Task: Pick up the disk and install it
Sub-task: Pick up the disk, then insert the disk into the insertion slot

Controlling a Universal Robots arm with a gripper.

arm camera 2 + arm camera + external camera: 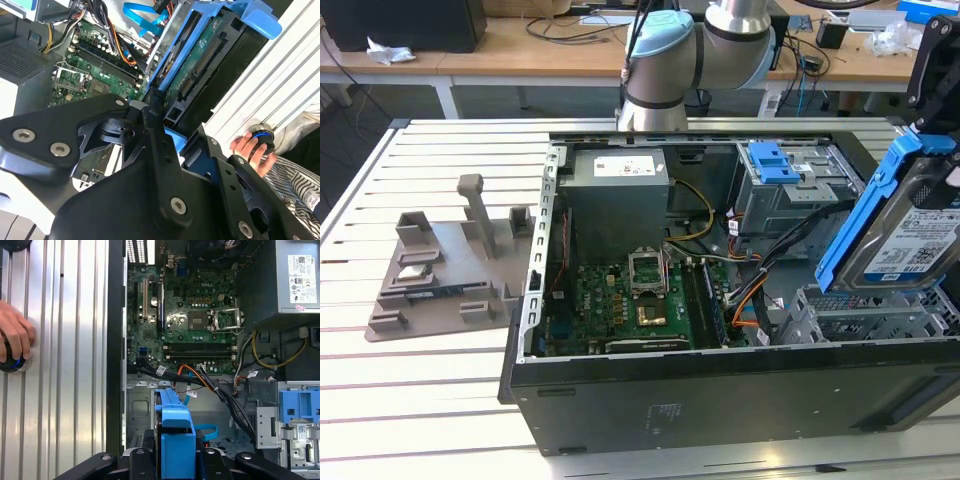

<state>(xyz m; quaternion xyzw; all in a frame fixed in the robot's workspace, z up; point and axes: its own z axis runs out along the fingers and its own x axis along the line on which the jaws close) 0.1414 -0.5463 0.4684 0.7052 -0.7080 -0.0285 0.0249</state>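
The disk (908, 238) is held off the table at the exterior view's right. It is tilted on a long edge w/ the label side turned to the camera, above the metal drive cage (865, 320) in the corner of the open PC case (720, 395). It is not yet seated in any bay. The gripper (176, 457) is pressed together on the disk: in the first wrist view the blue side rail is seen pinched between the black jaws.

Handling, as judged:
- **Body:** rigid metal, fairly heavy for its size. No flex is expected, but sag or rotation in the grip is likely if it is held far off centre.
- **Surfaces:** the metal faces are judged smooth & slippery. The blue plastic rails give more friction but are thinner, and could bend or pop off if squeezed hard.
- **Underside:** in the second wrist view a bare green circuit board (200, 50) & a connector row are seen. Both are fragile and should not be pressed or knocked.
- **Shock:** probably poorly tolerated by a drive of this kind.
- **Best hold:** judged to be across the two long sides near mid-length, on rails/metal edges, away from board, label & conn. end.

Nearby, a cable bundle (220, 392) crosses beside the cage, and the motherboard (620, 310) lies further in. A person's hand (14, 340) is rested on a round knob (12, 362) on the slatted table (420, 400), well apart from the disk.
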